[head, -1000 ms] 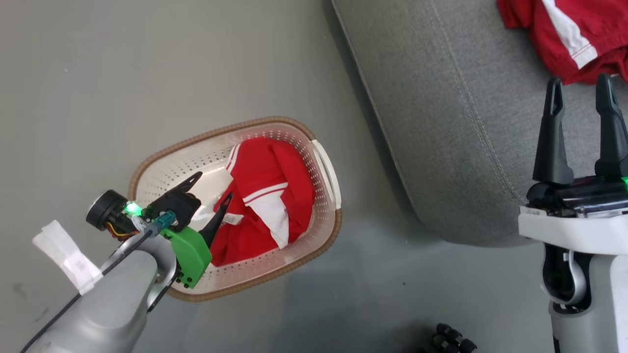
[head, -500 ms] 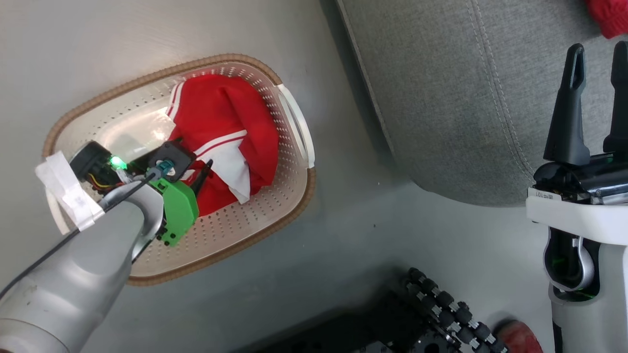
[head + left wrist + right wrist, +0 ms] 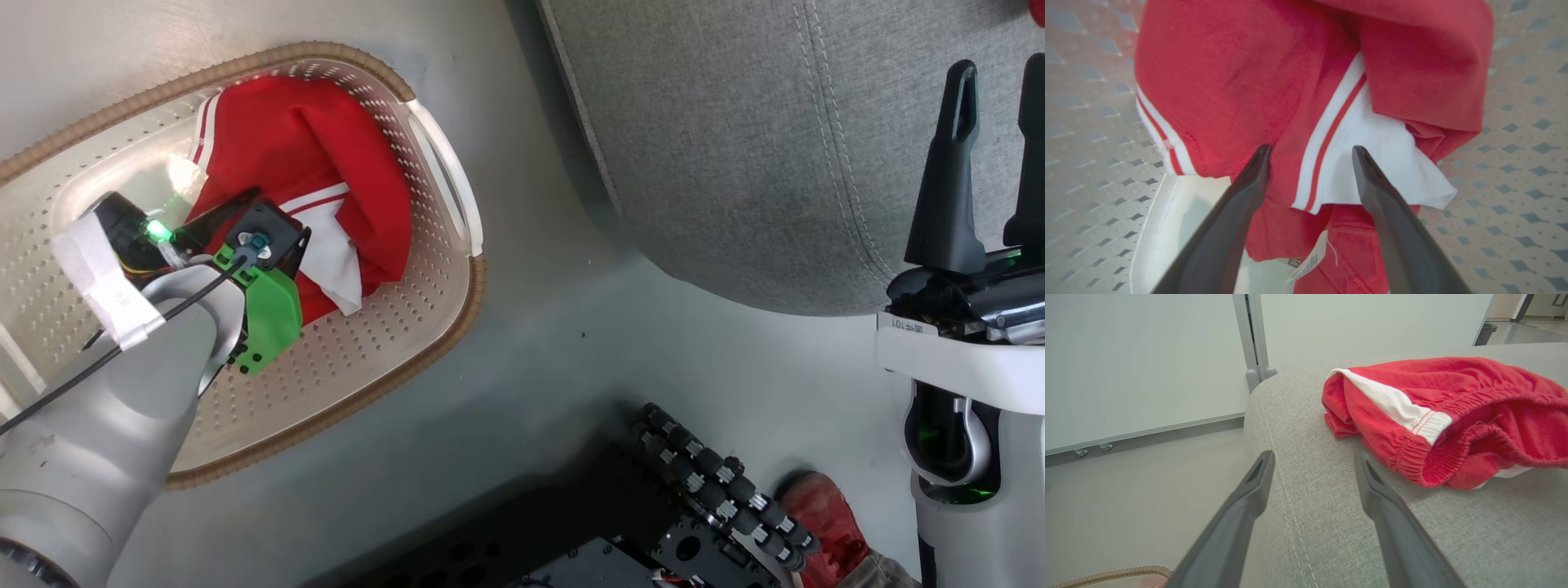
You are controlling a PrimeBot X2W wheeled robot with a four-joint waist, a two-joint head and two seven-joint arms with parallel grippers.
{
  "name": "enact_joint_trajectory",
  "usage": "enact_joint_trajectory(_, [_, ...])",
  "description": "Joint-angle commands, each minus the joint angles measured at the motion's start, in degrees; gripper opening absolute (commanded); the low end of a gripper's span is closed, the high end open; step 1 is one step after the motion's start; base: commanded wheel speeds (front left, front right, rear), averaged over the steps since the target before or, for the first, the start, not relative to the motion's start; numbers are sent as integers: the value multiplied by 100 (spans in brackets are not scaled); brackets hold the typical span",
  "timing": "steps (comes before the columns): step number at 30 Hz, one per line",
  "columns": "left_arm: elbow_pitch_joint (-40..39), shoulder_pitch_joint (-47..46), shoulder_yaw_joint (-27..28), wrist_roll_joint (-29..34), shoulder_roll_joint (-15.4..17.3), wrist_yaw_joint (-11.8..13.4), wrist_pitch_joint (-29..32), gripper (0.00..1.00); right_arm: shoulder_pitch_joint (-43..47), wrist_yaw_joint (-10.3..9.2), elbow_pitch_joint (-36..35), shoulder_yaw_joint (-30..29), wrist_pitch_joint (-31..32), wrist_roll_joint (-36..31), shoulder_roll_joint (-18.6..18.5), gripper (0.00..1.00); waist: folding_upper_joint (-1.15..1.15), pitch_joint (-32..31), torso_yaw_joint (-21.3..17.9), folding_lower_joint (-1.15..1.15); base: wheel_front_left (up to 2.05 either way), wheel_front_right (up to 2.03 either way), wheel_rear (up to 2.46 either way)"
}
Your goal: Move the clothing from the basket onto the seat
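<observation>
Head view, nearest first: black wheeled base [image 3: 710,490] with a row of small rollers at the bottom edge, on plain grey floor [image 3: 571,359]. Pale left forearm comes in from the lower left, with a green plastic bracket [image 3: 269,310] and a wrap of white tape [image 3: 102,278] at the wrist. The left gripper [image 3: 1311,148] is down inside the small oval cream-white perforated plastic basket [image 3: 384,327] with the brown woven-look rim. Its jaws are spread wide and grip nothing. In the left wrist view its two dark fingers straddle the bright red soft garment [image 3: 1241,73] with white stripe trim and a white panel. The tips sit over the fabric beside that panel; can't tell if they touch. The garment lies bunched in the basket end nearest the seat, close to the white side handle [image 3: 445,171], with a small white tag [image 3: 1310,257] at its near edge and bare basket bottom beside it. The right gripper [image 3: 1000,69] is at the right of the head view, fingers pointing up. Its jaws are apart and empty, over the edge of the large grey woven-fabric sofa seat [image 3: 735,147]. Basket and seat are apart, with floor between them. In the right wrist view, a second red garment [image 3: 1453,400] with a white band and elastic waistband lies crumpled on the seat past the fingertips, clear of them. Farthest back are pale wall panels [image 3: 1147,363] and a grey vertical post [image 3: 1253,335].
</observation>
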Motion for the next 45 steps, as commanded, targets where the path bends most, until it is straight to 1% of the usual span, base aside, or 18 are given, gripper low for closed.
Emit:
enact_joint_trajectory(1, [99,-142,-32,80,-6,-7,-40,100,45,-10,-29,-35,-19,37,4,100,0,47,-16,-1,0,0,0])
enact_joint_trajectory(3, [206,-194,-98,131,-77,6,-65,100,94,-10,-35,-50,-20,59,5,100,0,61,-11,-1,0,0,0])
enact_joint_trajectory(9, [462,-343,-223,253,-227,147,-216,100,170,-10,-36,-73,-20,110,4,100,0,99,3,-1,0,0,0])
enact_joint_trajectory(10, [476,-372,-235,261,-244,167,-255,74,183,-10,-34,-74,-20,116,4,100,0,104,5,-1,0,0,0])
enact_joint_trajectory(11, [501,-405,-243,282,-262,207,-292,8,192,-10,-30,-67,-20,116,4,100,0,108,4,-1,0,0,0])
enact_joint_trajectory(12, [523,-406,-274,316,-271,199,-320,0,193,-10,-27,-60,-20,113,4,100,0,110,3,-1,0,0,0])
enact_joint_trajectory(18, [531,-486,-245,260,-230,130,-464,0,60,-10,53,-31,-19,141,4,100,0,73,-8,-1,0,0,0])
enact_joint_trajectory(20, [467,-493,-189,203,-188,114,-480,0,-21,-10,84,6,-20,178,3,100,0,25,-32,-1,0,0,0])
enact_joint_trajectory(23, [239,-394,-98,129,-231,102,-511,0,-80,-10,167,14,-20,67,3,100,0,-181,55,-1,0,0,0])
enact_joint_trajectory(26, [-169,-136,82,-18,-233,68,-504,0,-128,-10,233,58,-20,-98,1,100,0,-482,197,-1,0,0,0])
enact_joint_trajectory(31, [-882,189,352,-64,-101,20,-502,0,-111,-10,313,120,-20,-405,-7,100,0,-999,444,-1,0,0,0])
enact_joint_trajectory(36, [-1551,784,778,-142,-3,75,-502,0,-20,-10,453,129,-20,-611,-4,100,0,-1626,717,-1,0,0,0])
enact_joint_trajectory(41, [-2099,1449,1289,-225,-74,154,-502,0,171,-10,606,69,-20,-781,-4,100,0,-2267,981,-1,0,0,0])
enact_joint_trajectory(45, [-2521,2003,1724,-228,-164,168,-502,0,347,-10,749,92,-19,-883,-4,100,0,-2768,1151,-1,0,0,0])
